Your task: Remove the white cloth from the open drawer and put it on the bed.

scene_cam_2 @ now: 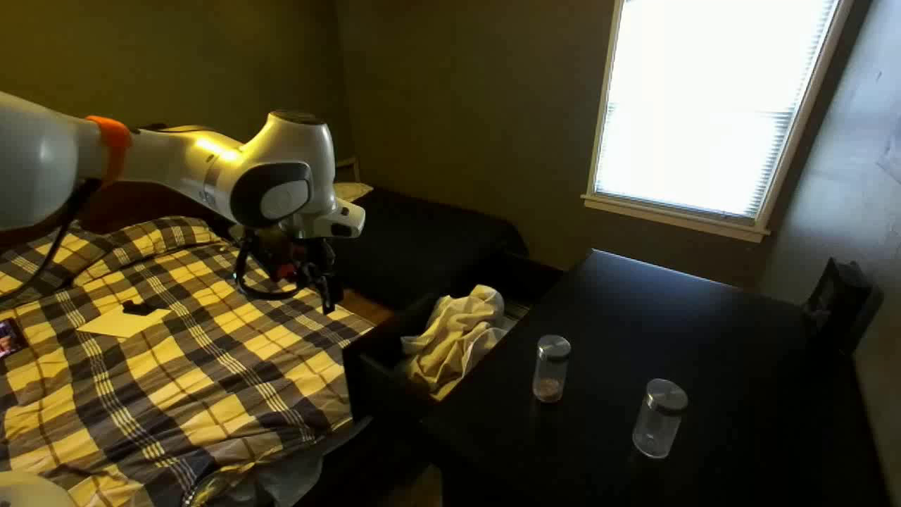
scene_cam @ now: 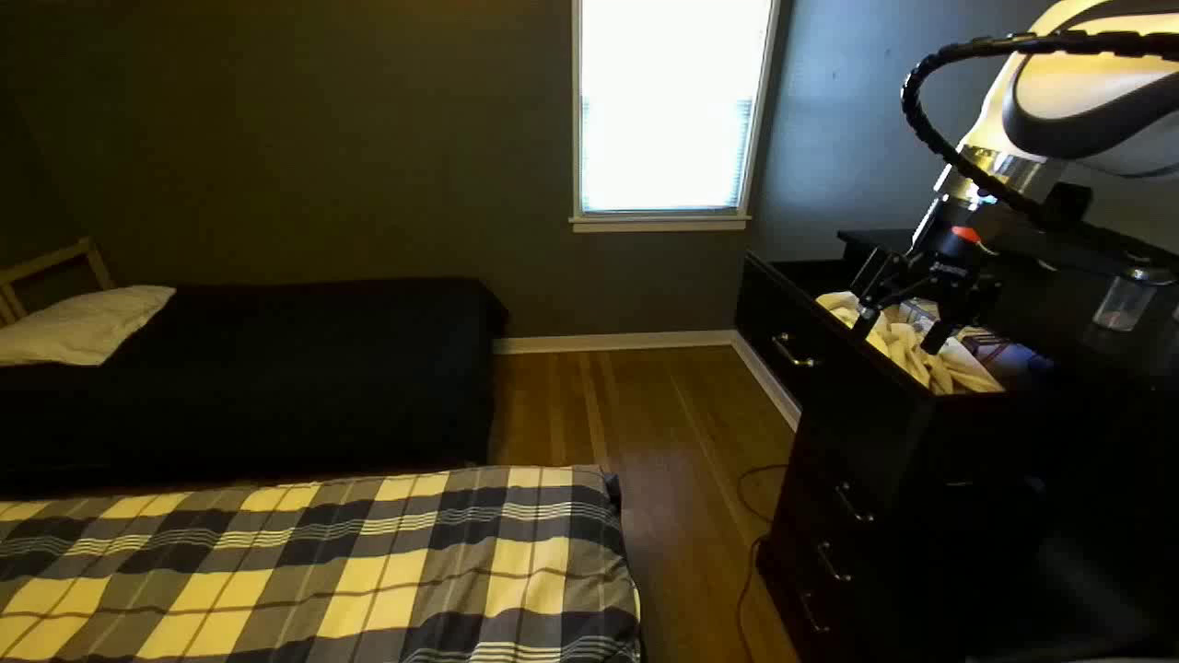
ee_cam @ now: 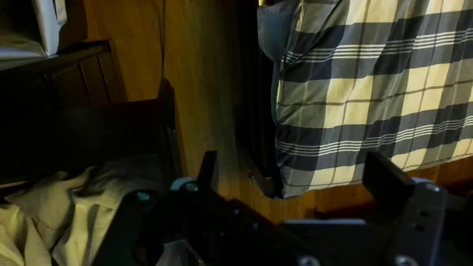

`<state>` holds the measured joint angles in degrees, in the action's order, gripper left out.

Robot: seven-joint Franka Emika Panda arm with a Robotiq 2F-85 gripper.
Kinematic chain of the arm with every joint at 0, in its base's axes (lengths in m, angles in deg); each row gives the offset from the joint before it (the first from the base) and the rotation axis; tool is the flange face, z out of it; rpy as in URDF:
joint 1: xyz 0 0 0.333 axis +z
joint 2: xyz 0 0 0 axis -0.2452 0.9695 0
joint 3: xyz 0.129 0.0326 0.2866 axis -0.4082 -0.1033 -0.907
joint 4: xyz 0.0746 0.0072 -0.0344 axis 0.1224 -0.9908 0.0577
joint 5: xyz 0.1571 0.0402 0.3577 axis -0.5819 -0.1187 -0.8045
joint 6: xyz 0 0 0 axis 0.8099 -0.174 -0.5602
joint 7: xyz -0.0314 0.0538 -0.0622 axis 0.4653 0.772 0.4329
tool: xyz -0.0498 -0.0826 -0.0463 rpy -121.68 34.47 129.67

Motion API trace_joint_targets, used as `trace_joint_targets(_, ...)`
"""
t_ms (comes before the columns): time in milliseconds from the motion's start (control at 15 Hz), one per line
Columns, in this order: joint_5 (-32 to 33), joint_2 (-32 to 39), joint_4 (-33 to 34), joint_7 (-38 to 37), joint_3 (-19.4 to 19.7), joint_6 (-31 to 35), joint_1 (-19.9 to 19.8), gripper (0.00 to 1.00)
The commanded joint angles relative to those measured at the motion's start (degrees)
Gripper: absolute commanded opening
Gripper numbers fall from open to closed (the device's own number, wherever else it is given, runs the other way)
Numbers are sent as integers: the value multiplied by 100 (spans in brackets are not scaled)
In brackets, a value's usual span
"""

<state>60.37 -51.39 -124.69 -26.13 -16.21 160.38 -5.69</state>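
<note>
2 ext. cams face window (scene_cam: 668, 110), wrist cam down; all 3 share plaid bed (ee_cam: 369, 92).

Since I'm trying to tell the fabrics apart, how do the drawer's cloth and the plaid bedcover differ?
The cloth is plain and pale; the bedcover is plaid, dark and light. The cloth lies bunched in the drawer; the bedcover is spread out. Both are creased.

This is a bedroom, of the kind found in a home. In an exterior view a plaid-covered bed (scene_cam: 276, 552) spreads at eight o'clock, and a dark-covered bed (scene_cam: 304, 368) lies at nine, bearing a pale pillow (scene_cam: 87, 324). A bright window (scene_cam: 675, 110) sits at one o'clock, a black chest of drawers (scene_cam: 884, 451) stands at four, and wooden floorboards (scene_cam: 636, 419) run at five, between beds and chest.
</note>
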Motion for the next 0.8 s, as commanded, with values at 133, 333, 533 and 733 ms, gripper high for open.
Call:
trace_joint_targets(133,-11,0,12,10,-27,-19,-34,100)
trace_joint_targets(333,-11,0,13,10,-27,-19,-34,100)
trace_joint_targets(533,-11,0,12,11,-27,-19,-34,100)
trace_joint_targets(733,68,308,229,-177,-6,395,-225,100)
